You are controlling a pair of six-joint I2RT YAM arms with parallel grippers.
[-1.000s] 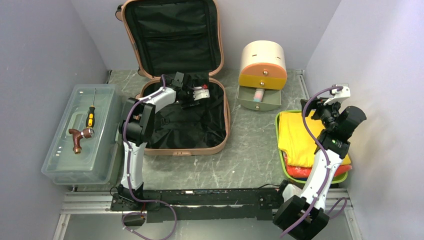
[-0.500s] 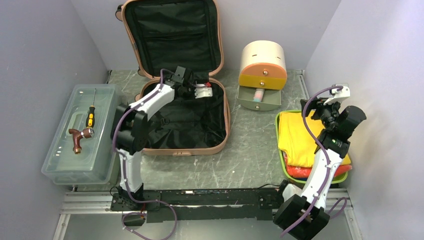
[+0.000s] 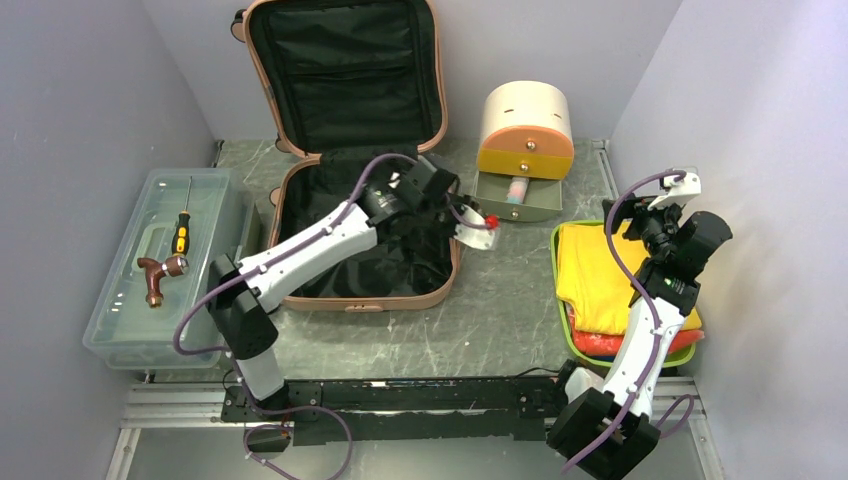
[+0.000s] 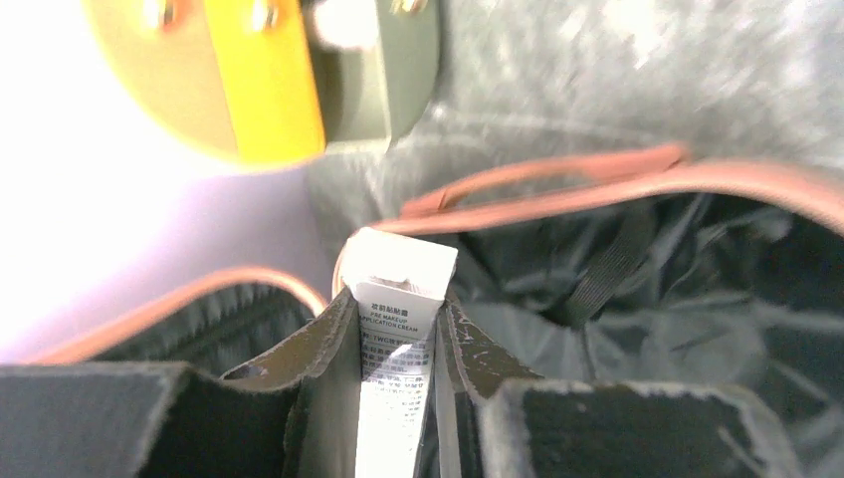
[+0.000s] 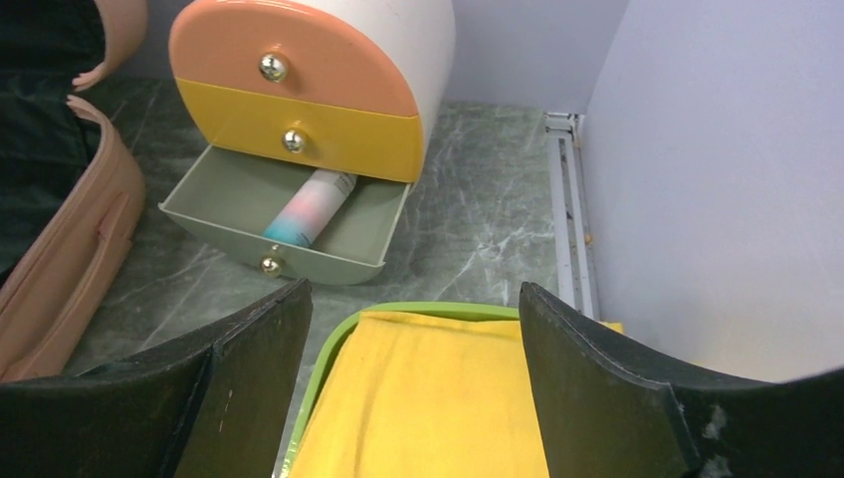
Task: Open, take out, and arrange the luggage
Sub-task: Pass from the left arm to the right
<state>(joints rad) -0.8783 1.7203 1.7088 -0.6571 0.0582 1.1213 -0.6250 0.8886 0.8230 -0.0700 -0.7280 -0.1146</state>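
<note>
Far left, clear bin (image 3: 120,322) sat on worktop (image 3: 500,300). Open luggage (image 3: 345,75) lay centre-back, lid standing upright. By luggage's right rim, left hand (image 4: 398,329) gripped white tube (image 4: 400,289). Far right, right hand (image 5: 413,299) hung released, jaws wide apart, above yellow cloth (image 3: 590,270) in green tray (image 3: 556,262).

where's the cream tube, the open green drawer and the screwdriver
cream tube (image 4: 398,324): left wrist view, on its printed label
open green drawer (image 5: 227,194): right wrist view, on its floor
screwdriver (image 3: 181,236): top external view, on its yellow-black handle
</note>
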